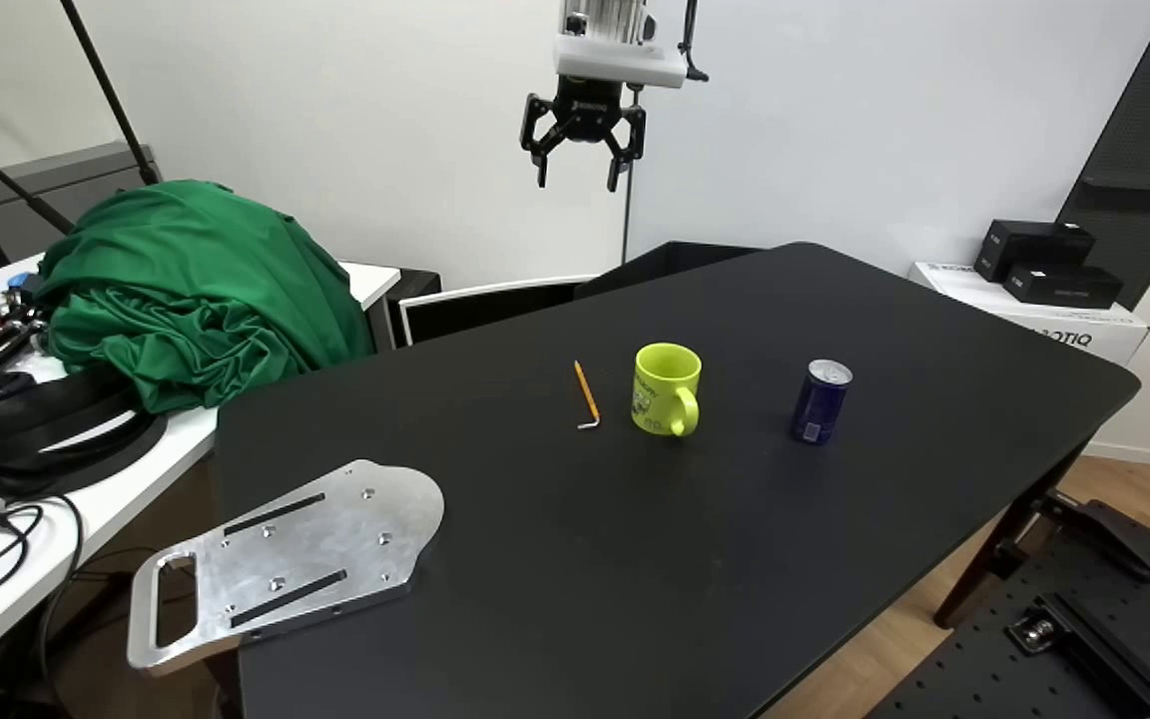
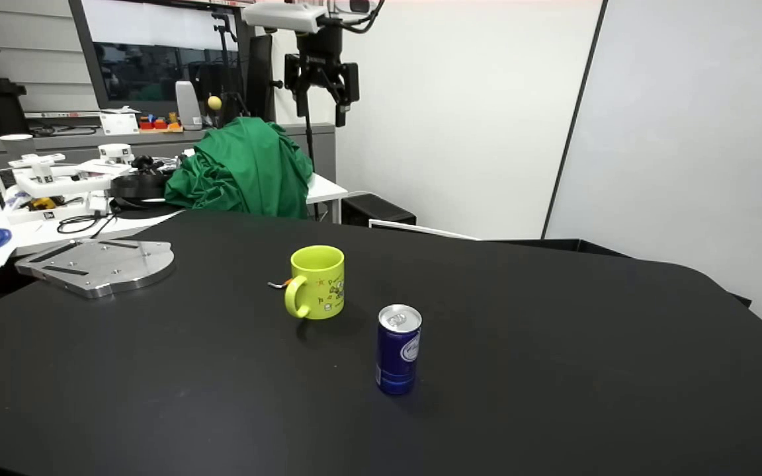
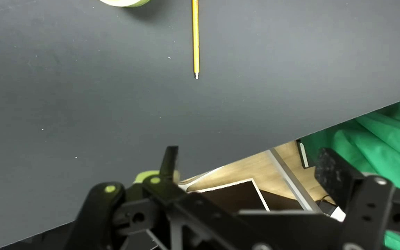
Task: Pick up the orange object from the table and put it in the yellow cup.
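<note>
The orange object (image 1: 586,391), a thin stick with a bent metal end, lies on the black table (image 1: 535,559) beside the yellow cup (image 1: 657,394). In an exterior view the cup (image 2: 325,284) hides most of the stick, and only its metal end and a bit of orange (image 2: 287,283) show. In the wrist view the stick (image 3: 196,38) and the cup's edge (image 3: 127,2) are at the top. The cup stands upright. My gripper (image 1: 578,178) is open and empty, high above the table; its spread fingers also show in the wrist view (image 3: 248,161).
A dark blue can (image 1: 817,404) stands on the table beyond the cup's handle side. A silver metal plate (image 1: 335,529) overhangs the table's edge. A green cloth (image 1: 196,290) lies heaped on the cluttered white desk. White walls stand behind the table.
</note>
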Controlling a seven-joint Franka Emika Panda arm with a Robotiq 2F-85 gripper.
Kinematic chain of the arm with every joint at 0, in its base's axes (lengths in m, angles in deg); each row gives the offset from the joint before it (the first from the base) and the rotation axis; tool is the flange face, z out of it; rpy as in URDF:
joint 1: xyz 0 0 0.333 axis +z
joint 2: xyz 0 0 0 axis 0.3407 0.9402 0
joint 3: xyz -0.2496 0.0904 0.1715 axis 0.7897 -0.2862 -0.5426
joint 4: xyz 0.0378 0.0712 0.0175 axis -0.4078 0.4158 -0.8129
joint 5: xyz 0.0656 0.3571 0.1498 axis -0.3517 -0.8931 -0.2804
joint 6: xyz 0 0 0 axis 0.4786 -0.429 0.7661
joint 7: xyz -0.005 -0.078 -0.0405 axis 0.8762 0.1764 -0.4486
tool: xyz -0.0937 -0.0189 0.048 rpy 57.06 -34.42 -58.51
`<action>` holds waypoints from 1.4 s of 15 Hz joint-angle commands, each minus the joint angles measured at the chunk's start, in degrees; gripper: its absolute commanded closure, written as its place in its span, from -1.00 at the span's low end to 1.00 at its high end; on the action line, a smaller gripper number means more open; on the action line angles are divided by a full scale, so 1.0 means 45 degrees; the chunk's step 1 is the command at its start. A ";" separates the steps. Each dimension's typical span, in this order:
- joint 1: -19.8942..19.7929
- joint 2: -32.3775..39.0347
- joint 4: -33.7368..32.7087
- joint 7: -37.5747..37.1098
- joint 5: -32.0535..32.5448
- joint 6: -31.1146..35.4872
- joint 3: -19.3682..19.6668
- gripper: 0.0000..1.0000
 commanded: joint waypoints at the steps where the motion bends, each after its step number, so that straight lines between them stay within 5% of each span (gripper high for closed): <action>1: 0.0015 0.0086 -0.0038 0.0041 0.0113 -0.0033 0.0036 -1.00; 6: 0.0023 0.1243 0.0466 -0.0616 0.0599 0.0102 0.0518 -1.00; 21: -0.0278 0.2291 0.3539 0.0334 -0.1768 0.5785 -0.0255 -1.00</action>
